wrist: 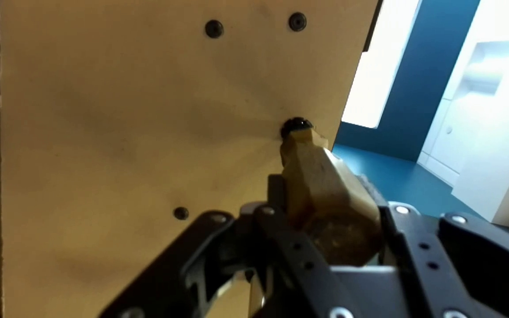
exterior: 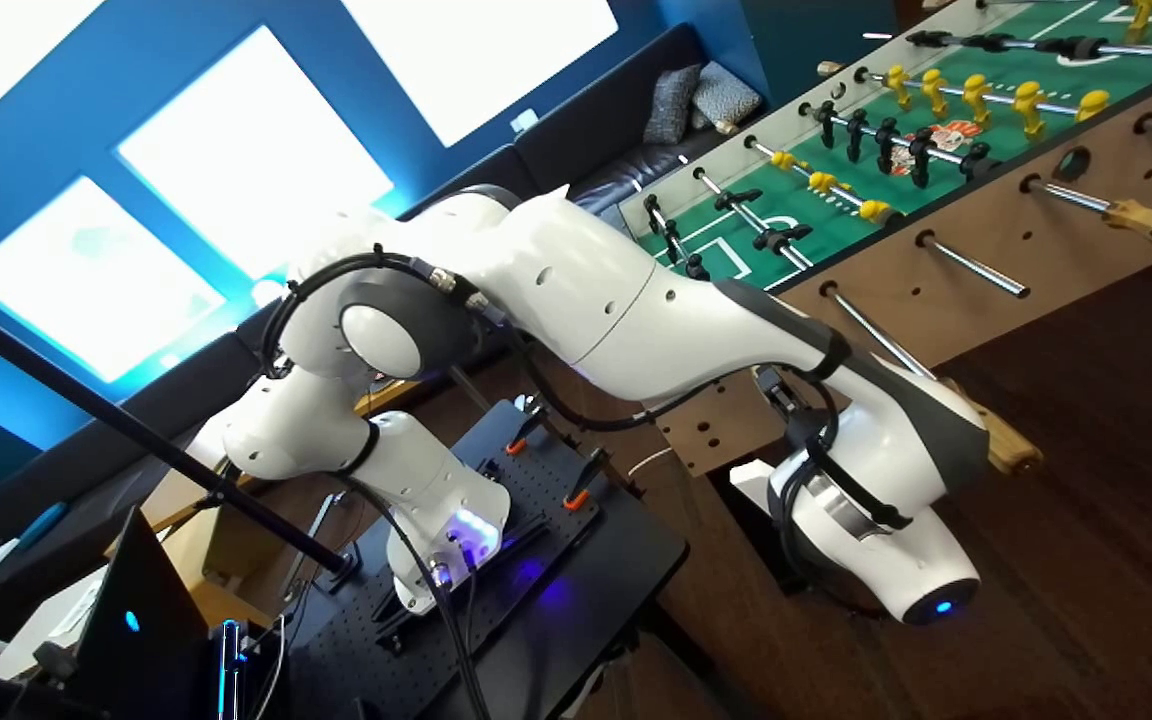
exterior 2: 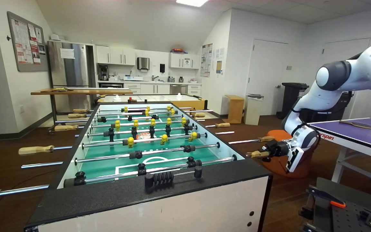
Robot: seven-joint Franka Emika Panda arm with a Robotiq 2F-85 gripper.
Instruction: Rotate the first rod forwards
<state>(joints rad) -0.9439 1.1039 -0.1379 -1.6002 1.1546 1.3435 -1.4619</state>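
Observation:
The first rod (exterior 2: 114, 177) is the silver rod nearest the table's end in an exterior view, with black figures. Its faceted wooden handle (exterior 2: 255, 155) sticks out of the table's side wall. In the wrist view the handle (wrist: 325, 176) lies between the two black fingers, its end face toward the camera. My gripper (wrist: 328, 194) has its pads against both sides of the handle and is shut on it. The gripper (exterior 2: 265, 150) reaches sideways to the handle in an exterior view. In an exterior view the gripper (exterior: 782, 392) is partly seen, and the handle is hidden behind the arm.
The foosball table (exterior 2: 118, 199) has several more rods. The second rod's wooden handle (exterior: 1001, 440) sticks out close to my forearm. An orange seat (exterior 2: 277, 166) and a purple ping-pong table (exterior 2: 359, 130) stand behind the arm. The arm stands on a black bench (exterior: 626, 560).

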